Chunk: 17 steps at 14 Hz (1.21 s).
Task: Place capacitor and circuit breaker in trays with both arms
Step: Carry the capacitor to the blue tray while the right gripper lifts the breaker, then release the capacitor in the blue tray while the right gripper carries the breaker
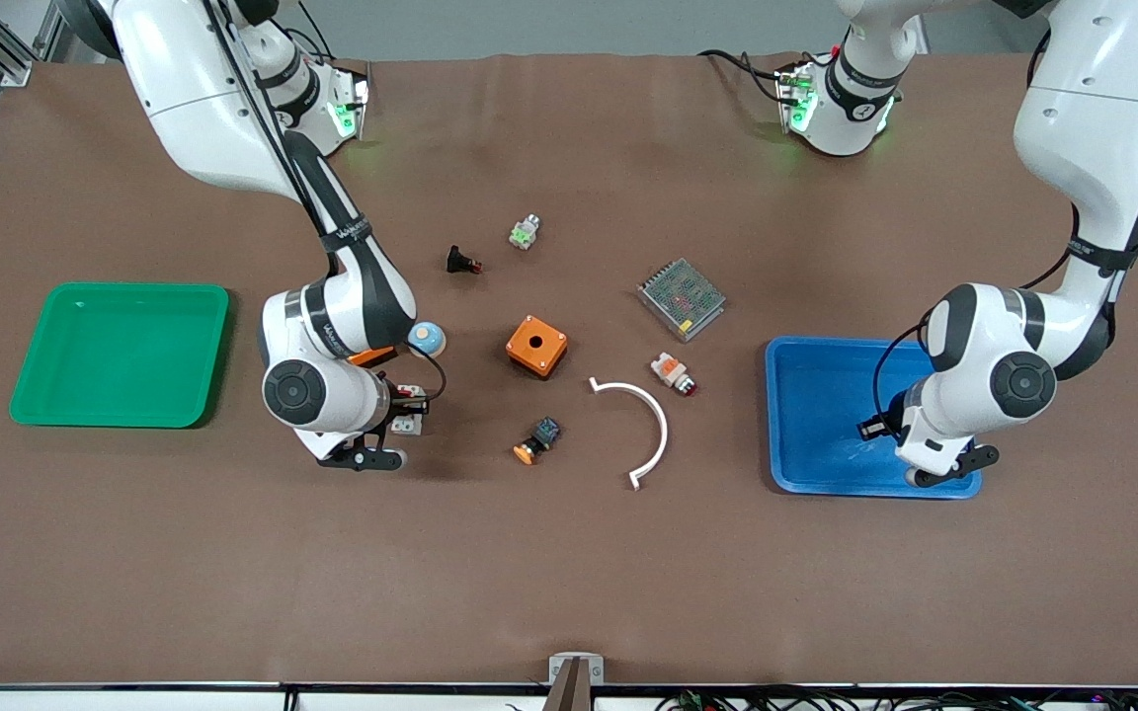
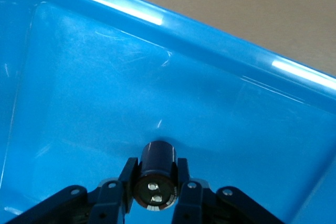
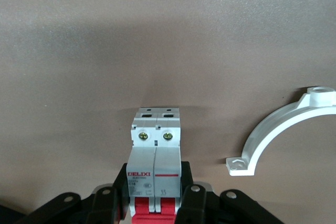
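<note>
- Left wrist view gives us the clearest reading of the left gripper (image 2: pixel 155 182): its fingers are clenched on the capacitor (image 2: pixel 156 174), the dark cylinder lying on its side between them with its lighter, two-pin end turned toward the camera.
- Below it we see only the floor of the blue tray (image 2: pixel 105 77), so we judge the part is held low here in order to be let go inside the tray.
- In the front view we find the same left gripper (image 1: pixel 944 474) over the blue tray (image 1: pixel 816 415), near its middle, at the left arm's end of the table (image 1: pixel 569 573).
- In the right wrist view the right gripper (image 3: pixel 156 198) has its fingers closed on the circuit breaker (image 3: pixel 156 166), gripping the white body on both sides near the red toggles, the screw terminals pointing away from the wrist.
- We see brown table under the breaker and the white curved clamp (image 3: pixel 278 129) lying close by.
- In the front view the right gripper (image 1: pixel 371 454) is over open table, with the green tray (image 1: pixel 120 354) well apart at about nine o'clock from it.
- We judge the breaker has yet to be carried to that green tray, while the capacitor looks nearly ready for release.
- A risk we see: the capacitor, being round, could roll across the tray once let go.
</note>
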Motion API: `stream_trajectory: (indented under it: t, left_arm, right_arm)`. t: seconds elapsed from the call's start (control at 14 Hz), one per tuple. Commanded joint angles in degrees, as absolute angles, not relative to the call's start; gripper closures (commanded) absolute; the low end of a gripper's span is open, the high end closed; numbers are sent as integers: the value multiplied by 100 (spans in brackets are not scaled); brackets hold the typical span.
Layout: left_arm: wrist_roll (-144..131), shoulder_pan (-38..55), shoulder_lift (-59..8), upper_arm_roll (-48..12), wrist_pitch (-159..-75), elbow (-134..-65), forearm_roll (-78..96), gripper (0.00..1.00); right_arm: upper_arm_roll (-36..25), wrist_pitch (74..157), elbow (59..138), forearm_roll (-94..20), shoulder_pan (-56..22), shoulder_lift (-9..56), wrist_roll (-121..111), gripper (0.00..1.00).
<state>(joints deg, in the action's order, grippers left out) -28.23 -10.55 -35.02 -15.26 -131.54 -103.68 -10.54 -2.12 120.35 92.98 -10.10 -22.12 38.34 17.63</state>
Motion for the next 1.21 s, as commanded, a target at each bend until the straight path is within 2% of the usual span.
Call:
stream_trajectory:
  t: [0.0, 0.07, 0.29, 0.43, 0.57, 0.86, 1.0, 1.14]
  left_arm:
    - [-2804, -1090, -3516, -1600, -13157, -10292, -1169, 31]
    - [-2812, -1081, -3472, -1600, -13149, -10292, -1160, 0]
    - [-2498, -1072, -2999, -1608, -13096, -10283, -1169, 0]
    - [-1998, -1081, -2534, -1626, -13017, -10214, -1152, 0]
    - [-1828, -1081, -2146, -1643, -12536, -9890, -1108, 0]
    - [-1312, -1072, -1540, -1802, -10937, -8923, -1081, 0]
    - [-819, -1064, -1232, -1819, -10261, -8798, -1011, 0]
    - [-756, -1081, -950, -1811, -9872, -8693, -783, 0]
  right_arm:
    - [-228, 11543, 9238, -1116, -2180, 3605, 1793, 77]
    - [-246, 11105, 9115, -1116, -2110, 3403, 1784, 77]
    - [-264, 9822, 8746, -1090, -1602, 2823, 1723, 77]
    - [-272, 9301, 8719, -959, -1023, 2489, 1557, 77]
    - [-272, 8949, 8727, -573, -442, 2347, 1005, 76]
    - [-272, 8982, 8868, -10, 674, 2267, -392, 77]
    - [-272, 9166, 8886, 96, 1176, 2329, -1113, 76]
    - [-281, 9787, 9244, 236, 1519, 2338, -1475, 76]
